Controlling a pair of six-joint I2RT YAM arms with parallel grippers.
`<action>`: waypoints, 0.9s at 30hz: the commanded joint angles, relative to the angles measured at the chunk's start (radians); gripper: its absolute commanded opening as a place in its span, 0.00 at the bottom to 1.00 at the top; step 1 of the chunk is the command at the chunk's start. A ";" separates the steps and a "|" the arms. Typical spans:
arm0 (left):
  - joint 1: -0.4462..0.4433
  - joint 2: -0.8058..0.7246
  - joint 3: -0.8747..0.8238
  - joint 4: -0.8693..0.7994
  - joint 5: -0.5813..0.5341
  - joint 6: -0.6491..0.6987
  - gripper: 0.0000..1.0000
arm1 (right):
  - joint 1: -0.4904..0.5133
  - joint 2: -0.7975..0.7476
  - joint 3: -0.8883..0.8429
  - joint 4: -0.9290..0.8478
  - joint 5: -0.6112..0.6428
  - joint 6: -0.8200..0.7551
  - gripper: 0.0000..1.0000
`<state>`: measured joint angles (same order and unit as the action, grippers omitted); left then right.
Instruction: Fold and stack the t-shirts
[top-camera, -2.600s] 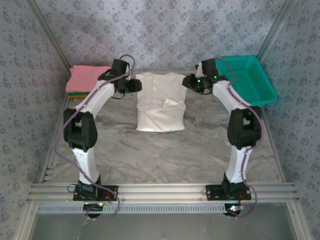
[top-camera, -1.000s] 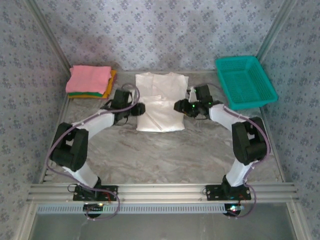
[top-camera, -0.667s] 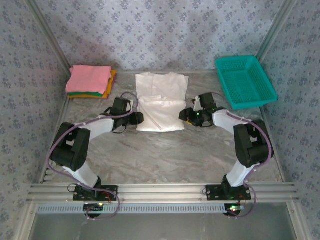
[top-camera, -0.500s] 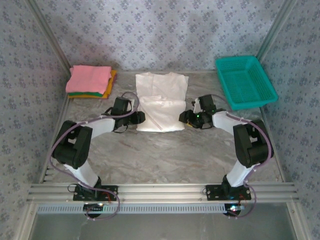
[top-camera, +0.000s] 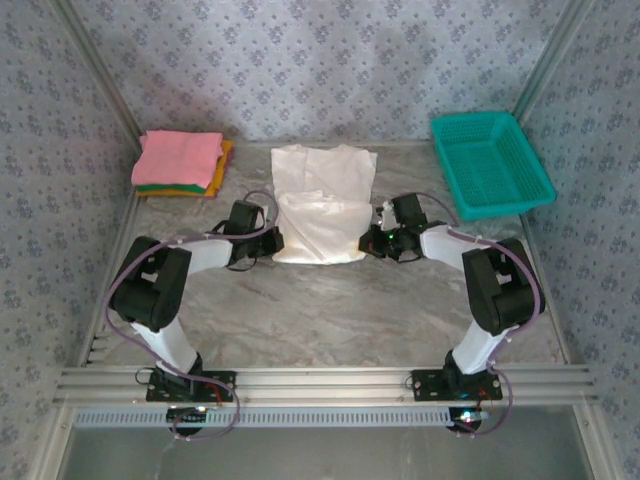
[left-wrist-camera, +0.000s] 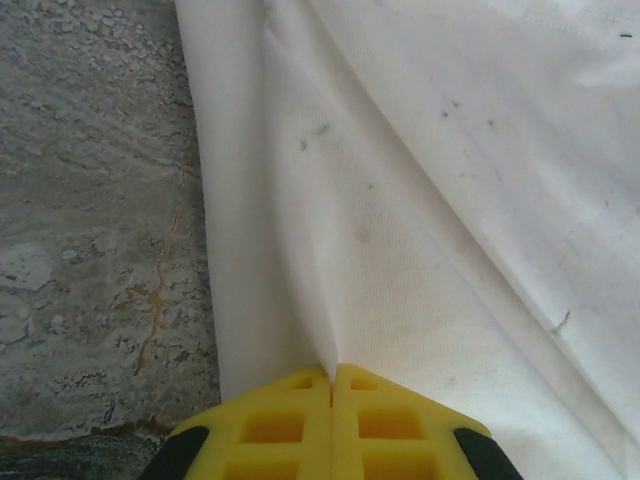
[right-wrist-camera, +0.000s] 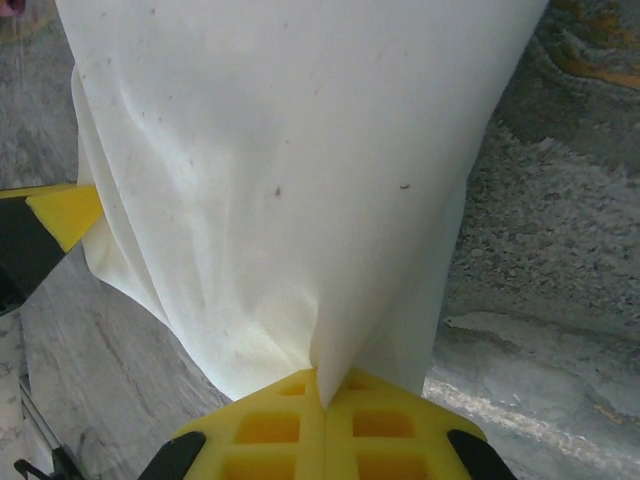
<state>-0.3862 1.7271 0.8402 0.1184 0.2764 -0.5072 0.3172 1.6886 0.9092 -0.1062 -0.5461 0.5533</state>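
Where the arms reach the near edge, both end effectors are found clenched: the left gripper (left-wrist-camera: 331, 375) has its yellow jaws pressed together on a pleat of cloth at the near-left corner of the white t-shirt (top-camera: 322, 200), and the right gripper (right-wrist-camera: 320, 378) is likewise pinched on the near-right corner, fabric gathering into each bite. The shirt lies flat on the marble-patterned table (top-camera: 320, 310), between the two arms, its sides already turned in to form a narrow panel with the collar at the far end. Judged step: tugging the near edge toward the front to straighten the already folded-over part. Risks noted: the cotton appears thin and each grip takes only a small fold, so it could slip out under tension; unequal travel of the two arms would skew the crease; pulling apart could drag the turned-in sides open, while slack could let the middle sag and bunch. Farther back, the folded stack (top-camera: 178, 162), pink on top over green and orange, sits at the far left, well apart from the shirt. The teal basket (top-camera: 490, 165) stands at the far right.
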 joint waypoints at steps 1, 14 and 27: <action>0.004 -0.067 -0.029 0.006 -0.005 -0.013 0.00 | -0.020 -0.036 0.000 -0.045 0.049 -0.002 0.00; 0.011 -0.136 -0.218 -0.031 -0.036 -0.087 0.00 | -0.055 0.012 -0.020 -0.144 0.109 -0.002 0.01; -0.006 -0.239 -0.052 -0.263 -0.145 0.009 0.46 | -0.052 -0.051 0.063 -0.231 0.196 -0.036 0.36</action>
<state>-0.3965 1.5501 0.6979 0.0135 0.2123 -0.5648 0.2676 1.7069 0.9115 -0.2630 -0.4263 0.5522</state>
